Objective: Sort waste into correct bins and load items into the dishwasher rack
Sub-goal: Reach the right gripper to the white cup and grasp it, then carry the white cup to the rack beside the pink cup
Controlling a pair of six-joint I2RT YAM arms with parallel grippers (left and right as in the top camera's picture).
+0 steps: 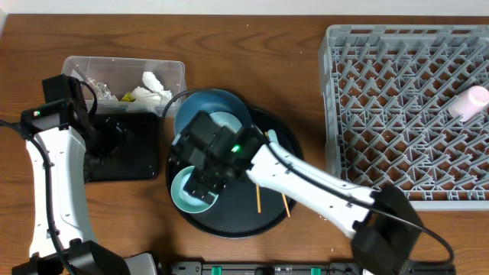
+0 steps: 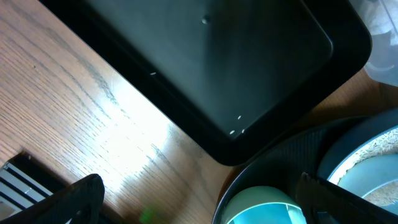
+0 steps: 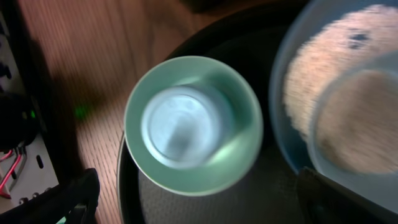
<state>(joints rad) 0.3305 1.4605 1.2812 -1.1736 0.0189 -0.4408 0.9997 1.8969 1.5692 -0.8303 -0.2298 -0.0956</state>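
Hovering with jaws spread, the right gripper (image 3: 196, 186) is hanging above the small teal bowl (image 3: 241, 147) on the round black tray (image 1: 238, 222), while the left gripper (image 2: 199, 193), jaws likewise apart, is hanging just beside that tray.

The left arm (image 1: 52, 176) rises from the front-left corner of the counter (image 1: 306, 23) and runs along its left edge. Its white link ends in a black wrist, from which the left tool (image 1: 114, 139) points almost straight down. Its jaws stand wide apart and grip nothing; in the wrist view its two dark fingers (image 2: 78, 198) sit at opposite lower corners. The right arm (image 1: 306, 179) stretches from the front edge, right of centre, leftward over the counter's middle. The right tool (image 1: 200, 179) faces down, jaws likewise spread wide and gripping nothing, with a green light (image 1: 237, 149) glowing on its wrist.
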